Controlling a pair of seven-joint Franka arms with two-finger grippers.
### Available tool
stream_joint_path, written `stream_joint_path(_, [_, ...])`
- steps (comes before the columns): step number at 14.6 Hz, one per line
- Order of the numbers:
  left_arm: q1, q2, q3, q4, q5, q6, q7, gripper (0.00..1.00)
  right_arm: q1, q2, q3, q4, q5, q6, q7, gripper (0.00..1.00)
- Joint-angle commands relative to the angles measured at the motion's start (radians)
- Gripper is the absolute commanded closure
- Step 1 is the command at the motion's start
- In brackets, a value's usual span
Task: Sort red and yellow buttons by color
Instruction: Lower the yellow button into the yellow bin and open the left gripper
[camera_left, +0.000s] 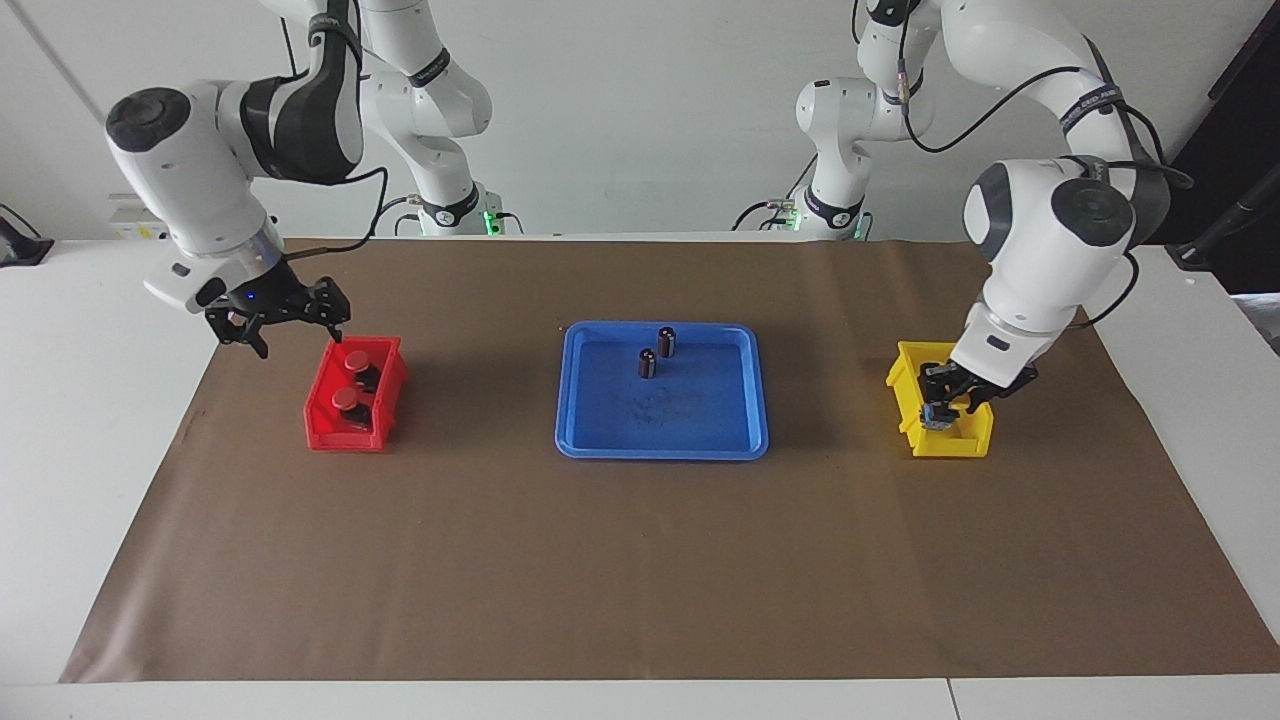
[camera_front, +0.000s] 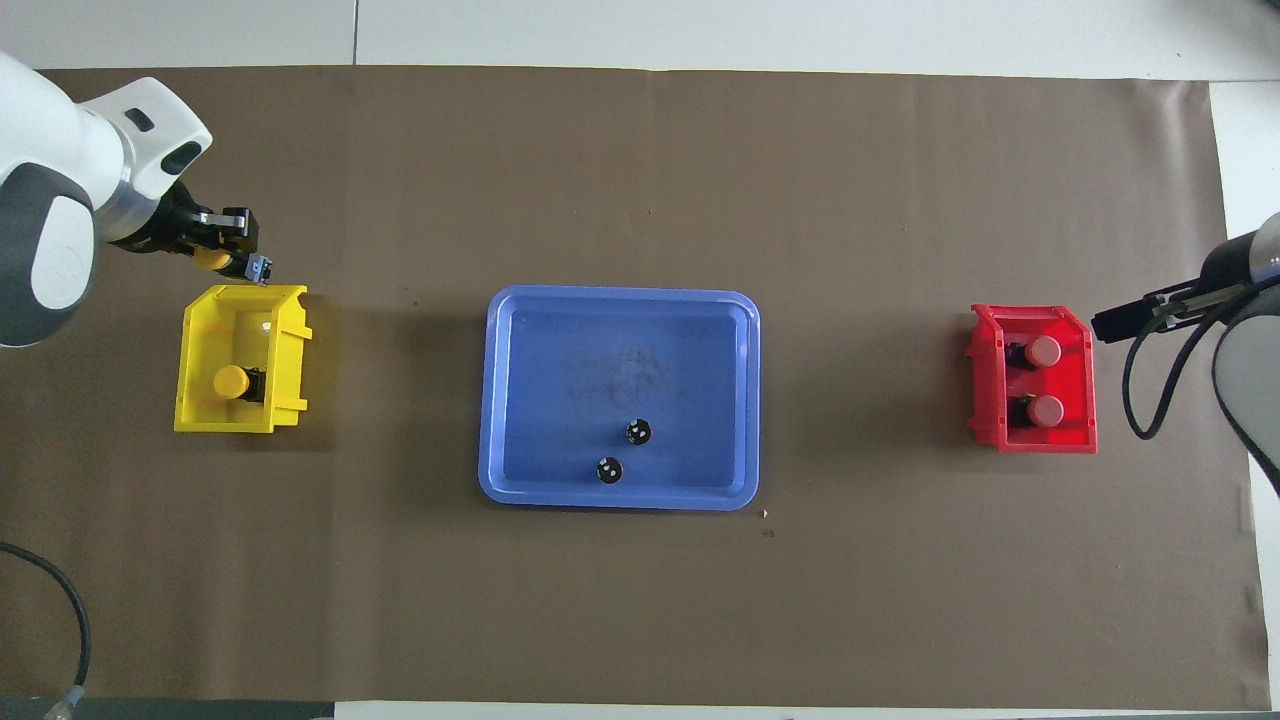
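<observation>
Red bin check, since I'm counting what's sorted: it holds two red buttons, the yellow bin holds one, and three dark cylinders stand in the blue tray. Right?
Not quite. The blue tray holds two dark cylinders, not three; the overhead view shows it. The rest stands: two red buttons in the red bin, one yellow button in the yellow bin.

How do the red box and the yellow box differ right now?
The red box holds two red-capped buttons; the yellow box holds only one yellow-capped button. The left hand hangs over the yellow box, shut on a second yellow button; the right hand is open, holds nothing, and is raised beside the red box. The red box sits toward the right arm's end of the table, the yellow toward the left arm's. Both are small open-topped boxes.
</observation>
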Motion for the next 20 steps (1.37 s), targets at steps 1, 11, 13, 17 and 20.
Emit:
stream_joint_path(1, [0.020, -0.047, -0.012, -0.135, 0.007, 0.120, 0.033, 0.99, -0.015, 0.027, -0.004, 0.142, 0.013, -0.147, 0.040, 0.00])
stream_joint_path(11, [0.055, -0.099, -0.013, -0.328, 0.007, 0.251, 0.062, 0.99, 0.031, 0.032, -0.050, 0.163, 0.008, -0.148, 0.109, 0.00])
stream_joint_path(13, [0.056, -0.117, -0.013, -0.382, 0.007, 0.296, 0.062, 0.99, 0.035, 0.032, -0.050, 0.164, 0.010, -0.148, 0.111, 0.00])
stream_joint_path(17, [0.046, -0.085, -0.013, -0.414, 0.007, 0.366, 0.061, 0.92, 0.035, 0.030, -0.050, 0.164, -0.007, -0.150, 0.128, 0.00])
stream_joint_path(20, [0.040, -0.082, -0.013, -0.405, 0.007, 0.372, 0.058, 0.16, 0.037, 0.030, -0.050, 0.163, -0.007, -0.148, 0.132, 0.00])
